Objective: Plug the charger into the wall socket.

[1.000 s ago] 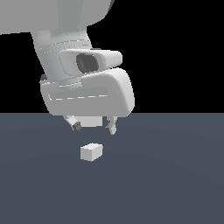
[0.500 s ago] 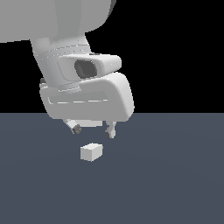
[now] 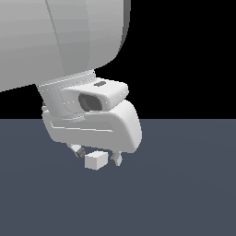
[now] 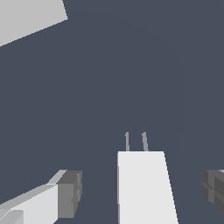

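Dark slate-blue flooring (image 3: 184, 198) is being shown across the lower half of the exterior view, with plain black filling the space above it. Most of the upper left of that frame is being taken up by the pale grey arm (image 3: 69, 41), whose wrist housing is hanging low over the floor.

The gripper (image 3: 97, 156) is being held with its two fingers spread apart, one on either side of the charger (image 3: 95, 160). No contact between the pads and the block is being shown: in the wrist view a strip of floor is visible on both sides of the charger (image 4: 142, 186), between it and the dark pads (image 4: 70, 194). The gap toward the pad at the frame's left is looking the wider one.

The charger is being seen as a small white box, resting low at floor level just under the wrist housing, at the lower centre of the exterior frame. In the wrist view its long axis is being shown running from the bottom edge of the frame upward, and two thin grey prongs (image 4: 135, 141) are standing out of its far end, pointing up the frame, away from the camera.

A flat pale slab (image 4: 28, 17), possibly the wall socket, is being cut off by the upper left corner of the wrist view, well apart from the charger.
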Motion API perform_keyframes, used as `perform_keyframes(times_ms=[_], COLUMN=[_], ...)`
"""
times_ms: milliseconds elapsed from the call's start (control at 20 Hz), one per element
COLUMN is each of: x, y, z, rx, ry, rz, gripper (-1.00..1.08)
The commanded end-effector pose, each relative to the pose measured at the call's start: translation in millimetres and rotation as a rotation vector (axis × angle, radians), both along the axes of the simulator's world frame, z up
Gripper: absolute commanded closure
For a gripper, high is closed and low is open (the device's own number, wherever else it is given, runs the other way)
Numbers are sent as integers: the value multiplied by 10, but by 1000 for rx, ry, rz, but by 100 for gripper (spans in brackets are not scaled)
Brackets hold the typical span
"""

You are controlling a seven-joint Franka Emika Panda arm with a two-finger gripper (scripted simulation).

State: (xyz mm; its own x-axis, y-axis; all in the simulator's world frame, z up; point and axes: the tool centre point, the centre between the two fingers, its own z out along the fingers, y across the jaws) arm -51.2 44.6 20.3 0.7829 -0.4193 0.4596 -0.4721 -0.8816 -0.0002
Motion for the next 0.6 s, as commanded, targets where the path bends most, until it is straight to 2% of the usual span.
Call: perform_keyframes(times_ms=[0,150,200,550], x=[2,3,3,3], y=[3,4,4,4], z=[-60,-83,-83,-83], rx=[1,1,1,1], ry=[-1,-1,-1,-1], rz=[0,0,0,0], gripper=[-92,-92,108,108])
